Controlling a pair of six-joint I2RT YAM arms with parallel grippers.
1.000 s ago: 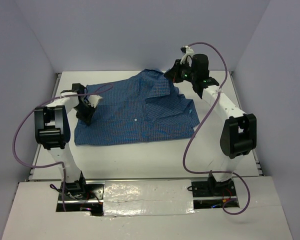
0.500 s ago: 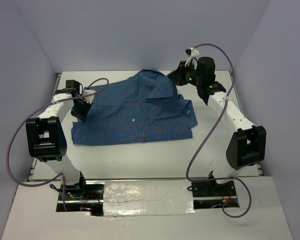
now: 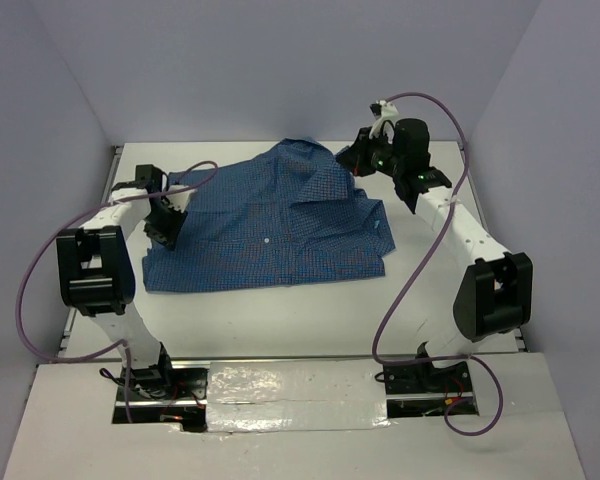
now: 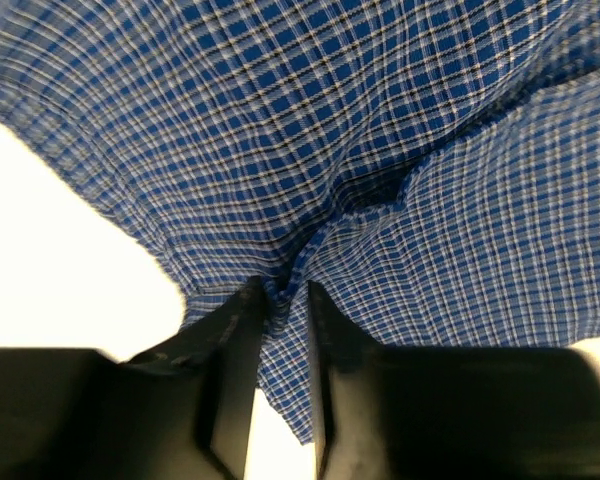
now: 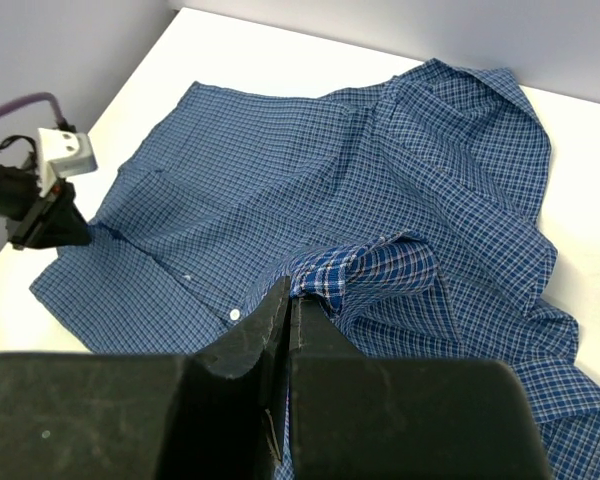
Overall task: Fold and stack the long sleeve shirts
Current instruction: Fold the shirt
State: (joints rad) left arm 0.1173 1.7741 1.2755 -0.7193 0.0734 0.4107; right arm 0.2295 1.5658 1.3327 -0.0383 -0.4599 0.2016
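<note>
Both arms have barely moved over the last second, the left hand (image 3: 164, 216) lifting slightly and starting to open and the right hand (image 3: 348, 158) shifting a little right, so the shirt (image 3: 270, 225) still lies much as it did on the table (image 3: 280, 310). From above, the blue checked garment spreads across the far middle of the table, its left edge lifted at the left hand and a ridge of cloth pulled up toward the right hand near the collar. At the left wrist, the two fingers are partly open around a pinched pleat of fabric, with folds fanning away from the grip and a loose corner hanging below it. At the right wrist, the fingers are pressed together on a bunched fold (an inner layer shows darker there), while the body of the shirt, with two small white buttons, lies beyond it. My worry is that only the right hand still grips a thin gather, with the left partly open: if the arms pull apart, the cloth could slide out of one hand, or the whole shirt could drag across the table and crease instead of spreading square for the fold.
</note>
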